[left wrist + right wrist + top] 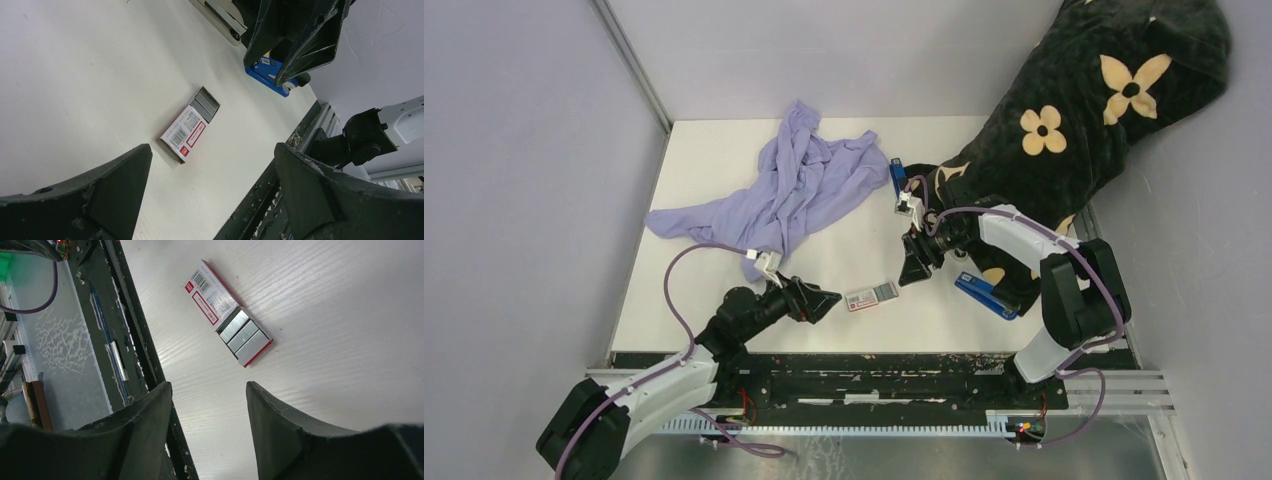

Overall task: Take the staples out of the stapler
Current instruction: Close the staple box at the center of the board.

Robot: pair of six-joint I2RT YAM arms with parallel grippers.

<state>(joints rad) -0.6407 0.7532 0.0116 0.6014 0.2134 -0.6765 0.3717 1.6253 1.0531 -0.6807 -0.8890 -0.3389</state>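
Staples [245, 337] boxed, left tool [212, 149] spread wide, empty

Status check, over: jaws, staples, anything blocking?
Left gripper, right gripper: jaws open, empty. Staples in half-open box between them. Nearer blue stapler beside dark cloth. Nothing blocking.

A crumpled lavender garment [794, 185] sprawls over the far left of the white surface [844, 245], and a black cloth with cream flowers [1084, 110] is heaped at the far right corner. Well apart from both, 1 small red-and-white cardboard box [871, 296] lies flat near the front edge, its tray slid partway out.
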